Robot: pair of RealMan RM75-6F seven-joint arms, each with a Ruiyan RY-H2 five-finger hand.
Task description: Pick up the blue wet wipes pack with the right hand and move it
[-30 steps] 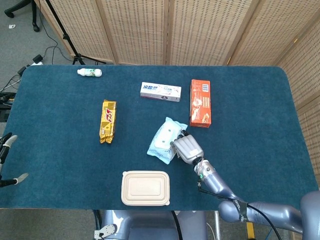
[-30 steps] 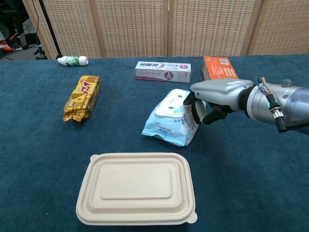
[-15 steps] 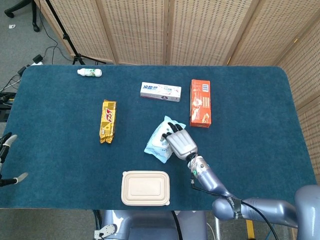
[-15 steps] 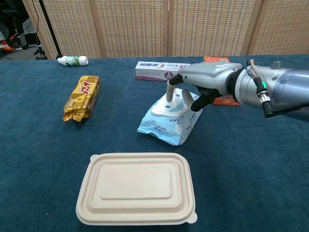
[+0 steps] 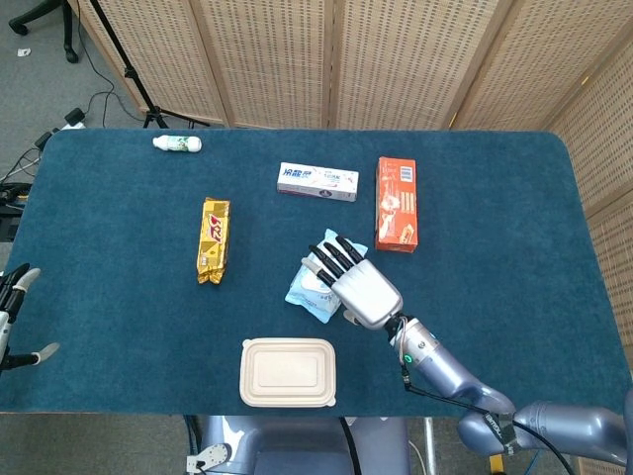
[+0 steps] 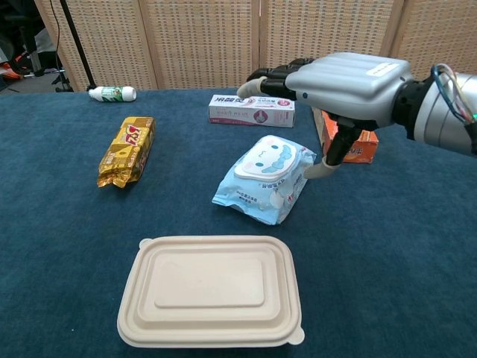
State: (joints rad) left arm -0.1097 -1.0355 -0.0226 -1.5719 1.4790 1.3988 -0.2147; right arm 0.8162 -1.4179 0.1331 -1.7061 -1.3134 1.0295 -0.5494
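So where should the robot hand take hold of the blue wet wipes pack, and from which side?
Probably across its narrow width, coming from above. The blue wet wipes pack lies flat, label up, long axis running away from the robot, both long edges free. The right robot hand hovers open above it.

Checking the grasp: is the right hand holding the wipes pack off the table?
No, the wipes pack lies on the table while the right hand hovers above, fingers extended.

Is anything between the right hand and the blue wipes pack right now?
Nothing visible. The right hand hangs open above the blue wet wipes pack, its thumb down beside the pack's right edge. The toothpaste box and orange box lie behind, out of the way.
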